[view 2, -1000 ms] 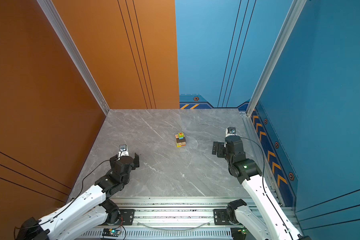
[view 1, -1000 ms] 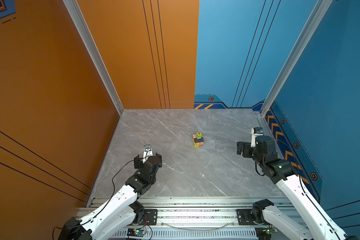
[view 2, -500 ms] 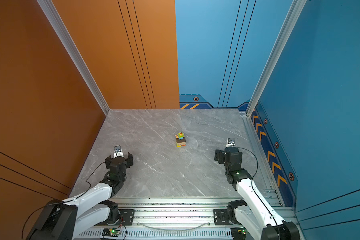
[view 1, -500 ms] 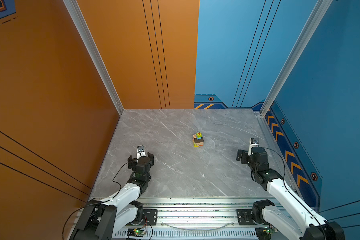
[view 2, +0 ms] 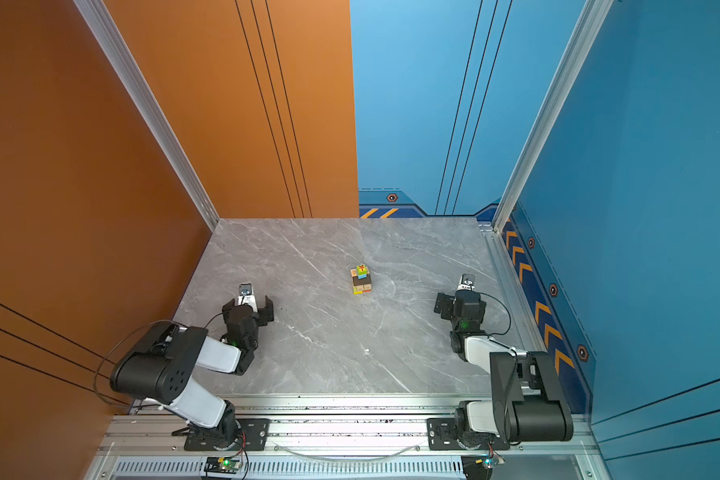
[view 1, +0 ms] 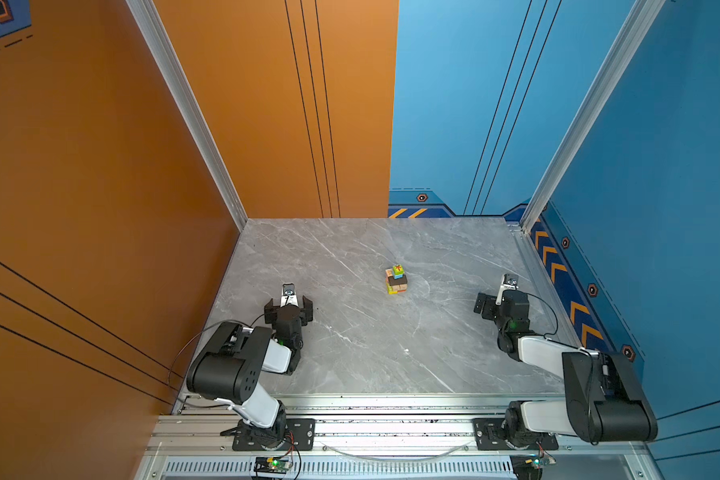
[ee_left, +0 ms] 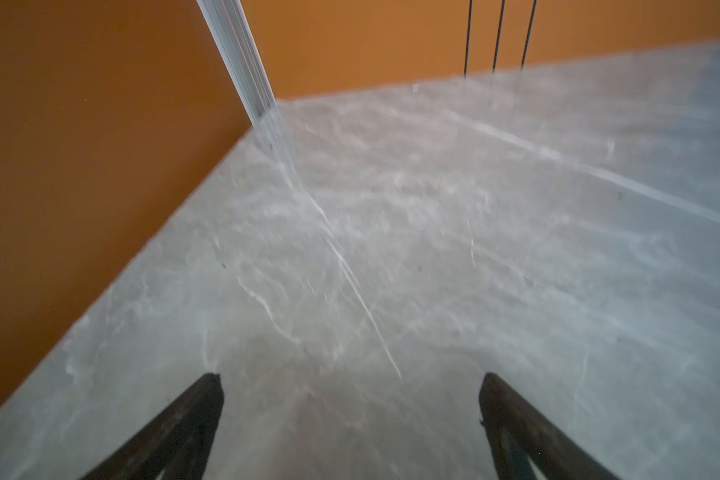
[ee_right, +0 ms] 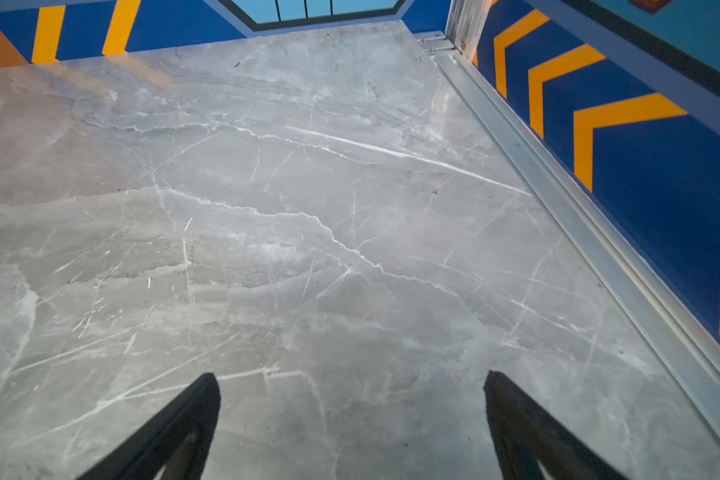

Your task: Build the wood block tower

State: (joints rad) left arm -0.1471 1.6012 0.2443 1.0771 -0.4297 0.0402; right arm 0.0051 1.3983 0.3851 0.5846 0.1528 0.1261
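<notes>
Small multicoloured wood block tower (view 1: 396, 280), green cube (view 1: 398, 270) on top, upright on the grey marble table (view 1: 350, 353), well ahead of and between both grippers, left gripper (ee_left: 350, 379) jaws spread wide, empty, right gripper (ee_right: 351, 376) jaws equally wide, empty
</notes>
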